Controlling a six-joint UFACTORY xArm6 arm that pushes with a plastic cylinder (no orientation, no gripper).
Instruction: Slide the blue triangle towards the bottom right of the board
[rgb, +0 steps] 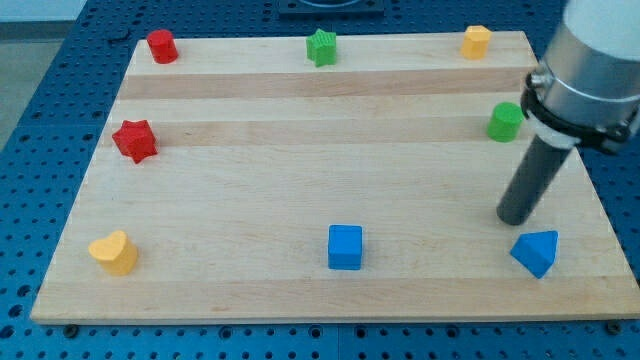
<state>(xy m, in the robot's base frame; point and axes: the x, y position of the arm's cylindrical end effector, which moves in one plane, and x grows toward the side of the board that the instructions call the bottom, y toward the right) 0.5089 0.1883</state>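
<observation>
The blue triangle (536, 252) lies near the bottom right corner of the wooden board (250, 160). My tip (516, 219) rests on the board just above and slightly to the left of the blue triangle, a small gap apart from it. The dark rod rises from there up to the arm's grey wrist at the view's top right.
A blue cube (346, 247) sits at bottom centre. A yellow block (114, 252) is at bottom left. A red star (134, 140) is at left, a red cylinder (162, 46) at top left. A green star (321, 47), a yellow block (476, 42) and a green cylinder (505, 122) lie along the top and right.
</observation>
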